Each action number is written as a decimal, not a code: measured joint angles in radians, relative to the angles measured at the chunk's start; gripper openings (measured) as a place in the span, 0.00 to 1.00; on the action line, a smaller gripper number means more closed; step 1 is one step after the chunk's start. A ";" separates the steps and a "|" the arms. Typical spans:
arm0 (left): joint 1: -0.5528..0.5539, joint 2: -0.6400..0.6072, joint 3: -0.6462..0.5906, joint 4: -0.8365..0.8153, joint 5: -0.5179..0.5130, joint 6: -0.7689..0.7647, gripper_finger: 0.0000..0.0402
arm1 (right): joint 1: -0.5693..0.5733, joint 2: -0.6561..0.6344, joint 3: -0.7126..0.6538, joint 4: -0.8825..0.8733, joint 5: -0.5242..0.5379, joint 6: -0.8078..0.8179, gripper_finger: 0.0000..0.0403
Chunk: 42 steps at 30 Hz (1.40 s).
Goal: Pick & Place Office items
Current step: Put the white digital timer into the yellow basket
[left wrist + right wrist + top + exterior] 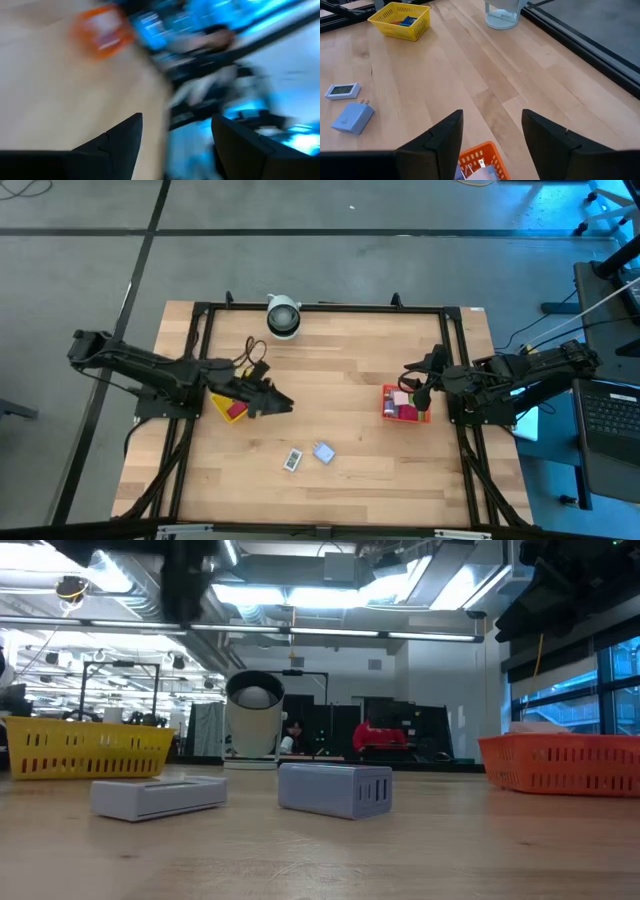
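Two office items are seen lying loose near the front edge of the table (340,390): a white flat piece (292,460) and, just beside it, a pale blue plug block (324,452). More pieces are held in the yellow tray (222,406) at the left side and the orange tray (392,406) at the right side. The left end effector (283,404) is held beside the yellow tray, fingers parted and empty. The right end effector (416,388) is poised over the orange tray, fingers spread, nothing gripped

left gripper (285,406) fingers apart, right gripper (412,385) fingers apart
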<state>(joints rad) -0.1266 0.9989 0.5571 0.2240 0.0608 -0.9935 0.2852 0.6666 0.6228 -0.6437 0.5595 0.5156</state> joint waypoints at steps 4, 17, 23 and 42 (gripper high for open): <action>-0.047 0.054 0.009 0.297 0.033 0.023 0.58 | 0.000 0.000 0.000 0.000 -0.004 0.000 0.50; -0.153 0.207 0.499 -0.594 -0.210 0.081 0.57 | 0.000 0.000 0.000 0.000 -0.060 -0.003 0.50; -0.197 0.412 0.630 -0.782 -0.208 -0.054 0.57 | 0.000 0.000 0.000 -0.001 -0.076 -0.002 0.50; -0.224 0.815 0.747 -0.998 -0.037 -0.193 0.57 | 0.000 0.000 0.000 -0.004 -0.082 -0.029 0.51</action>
<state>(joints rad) -0.3508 1.8138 1.3040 -0.7742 0.0241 -1.1862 0.2852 0.6666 0.6228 -0.6479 0.4778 0.4862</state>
